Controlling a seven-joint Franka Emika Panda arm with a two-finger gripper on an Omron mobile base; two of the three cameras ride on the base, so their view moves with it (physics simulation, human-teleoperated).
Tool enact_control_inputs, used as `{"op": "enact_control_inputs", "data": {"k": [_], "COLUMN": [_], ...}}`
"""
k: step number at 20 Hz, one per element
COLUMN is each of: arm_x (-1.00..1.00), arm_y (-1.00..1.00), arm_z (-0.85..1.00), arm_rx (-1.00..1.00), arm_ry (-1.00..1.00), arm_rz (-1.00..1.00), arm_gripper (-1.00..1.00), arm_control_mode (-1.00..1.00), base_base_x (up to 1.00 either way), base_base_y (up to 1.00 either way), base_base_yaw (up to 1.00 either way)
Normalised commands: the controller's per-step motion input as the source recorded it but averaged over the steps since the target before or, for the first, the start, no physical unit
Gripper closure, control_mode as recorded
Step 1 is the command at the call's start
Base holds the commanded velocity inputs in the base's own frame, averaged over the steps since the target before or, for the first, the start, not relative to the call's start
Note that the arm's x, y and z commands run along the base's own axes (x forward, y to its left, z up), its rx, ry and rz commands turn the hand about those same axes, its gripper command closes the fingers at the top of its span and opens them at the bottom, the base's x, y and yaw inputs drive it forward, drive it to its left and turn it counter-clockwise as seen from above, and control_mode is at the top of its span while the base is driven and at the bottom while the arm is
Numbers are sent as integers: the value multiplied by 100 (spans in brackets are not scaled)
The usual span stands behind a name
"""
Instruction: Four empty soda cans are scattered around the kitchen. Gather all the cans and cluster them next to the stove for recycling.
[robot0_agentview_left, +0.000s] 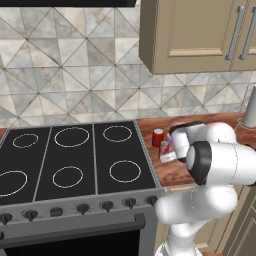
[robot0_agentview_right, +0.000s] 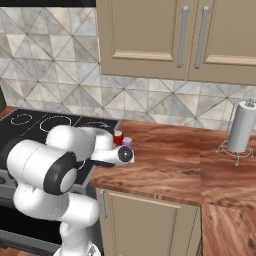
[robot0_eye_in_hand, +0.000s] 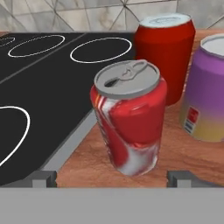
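Three soda cans stand close together on the wooden counter just right of the stove (robot0_eye_in_hand: 48, 83). Nearest in the hand view is a red-and-white can (robot0_eye_in_hand: 129, 124), upright. Behind it is a plain red can (robot0_eye_in_hand: 168, 52), and to the right a pale purple can (robot0_eye_in_hand: 205, 94). My gripper (robot0_eye_in_hand: 113, 178) is open, its fingertips (robot0_eye_in_hand: 41, 177) low on either side of the red-and-white can without touching it. From the base, the red can (robot0_agentview_left: 158, 137) (robot0_agentview_right: 118, 137) and the purple can (robot0_agentview_right: 127, 143) show beside my white hand, next to the black cooktop (robot0_agentview_left: 70, 160).
The wooden counter (robot0_agentview_right: 170, 160) runs on to the right, where a tall white paper-towel roll (robot0_agentview_right: 241, 127) stands on a wire holder. Tan wall cabinets (robot0_agentview_right: 165, 35) hang above. My own arm (robot0_agentview_left: 220, 162) covers part of the counter by the cans.
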Motion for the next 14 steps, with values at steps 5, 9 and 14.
{"op": "enact_control_inputs", "data": {"k": [5,9,14], "arm_x": [-21,-27,-32], "arm_y": [-7,-16,-21], "arm_z": [31,40,42], "arm_rx": [0,1,2], "arm_ry": [16,9,5], "arm_rz": [0,0,0], "arm_gripper": [-100,-100,-100], "arm_control_mode": [-100,-100,-100], "base_base_x": [0,0,0], "base_base_y": [0,0,0], "base_base_yaw": [0,0,0]}}
